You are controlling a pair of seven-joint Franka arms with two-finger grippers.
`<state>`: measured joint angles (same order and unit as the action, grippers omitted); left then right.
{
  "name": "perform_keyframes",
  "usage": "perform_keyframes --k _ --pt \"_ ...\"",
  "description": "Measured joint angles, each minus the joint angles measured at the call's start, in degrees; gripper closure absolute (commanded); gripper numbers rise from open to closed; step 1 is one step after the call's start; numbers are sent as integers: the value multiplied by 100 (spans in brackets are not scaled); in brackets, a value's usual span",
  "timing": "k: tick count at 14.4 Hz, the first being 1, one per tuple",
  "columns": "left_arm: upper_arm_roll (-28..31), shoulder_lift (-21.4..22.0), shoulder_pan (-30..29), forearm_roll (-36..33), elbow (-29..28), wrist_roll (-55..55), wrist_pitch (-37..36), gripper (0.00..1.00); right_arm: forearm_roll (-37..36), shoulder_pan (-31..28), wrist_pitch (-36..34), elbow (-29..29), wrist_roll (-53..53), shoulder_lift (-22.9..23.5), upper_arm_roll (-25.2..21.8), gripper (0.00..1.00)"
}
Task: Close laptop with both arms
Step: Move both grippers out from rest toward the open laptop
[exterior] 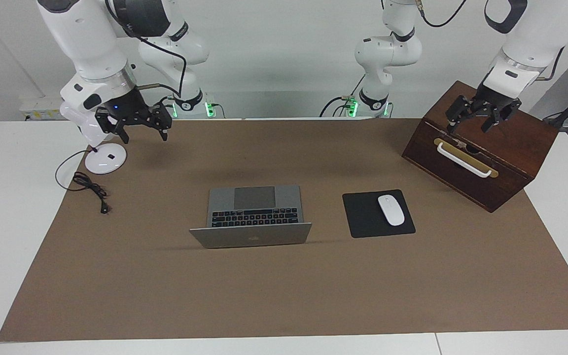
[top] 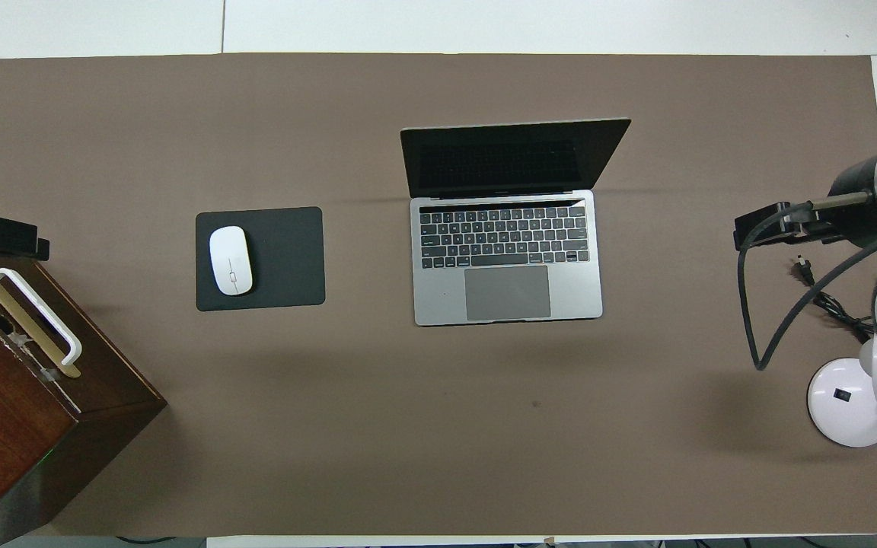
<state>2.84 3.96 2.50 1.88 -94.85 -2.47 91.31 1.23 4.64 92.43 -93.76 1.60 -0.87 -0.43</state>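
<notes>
The silver-grey laptop (exterior: 254,212) (top: 507,259) lies open in the middle of the brown mat, with its lid (exterior: 252,235) standing up on the side farther from the robots and its dark screen (top: 511,158) facing them. My right gripper (exterior: 146,137) (top: 762,228) hangs open in the air over the mat near the right arm's end, well apart from the laptop. Over the wooden box my left gripper (exterior: 469,127) (top: 4,234) is open too, holding nothing.
A dark wooden box (exterior: 506,153) with a white handle (exterior: 464,160) stands at the left arm's end. A black mouse pad (exterior: 363,217) with a white mouse (exterior: 391,210) lies beside the laptop. A white round lamp base (exterior: 105,159) and a black cable (exterior: 89,185) lie at the right arm's end.
</notes>
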Motion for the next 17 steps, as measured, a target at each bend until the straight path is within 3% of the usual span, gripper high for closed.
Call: perform_keyframes --k 8,12,16,17 --pt "0 2 0 0 0 13 23 0 2 -294 326 -75 -113 5 -29 0" --pt "4 2 0 0 0 15 26 0 3 -335 326 -120 -1056 5 -32 0" --pt "6 2 0 0 0 28 26 0 2 -322 476 -132 -1284 5 15 0" --pt "7 2 -1 0 0 60 26 4 2 -321 521 -137 -1420 5 25 0"
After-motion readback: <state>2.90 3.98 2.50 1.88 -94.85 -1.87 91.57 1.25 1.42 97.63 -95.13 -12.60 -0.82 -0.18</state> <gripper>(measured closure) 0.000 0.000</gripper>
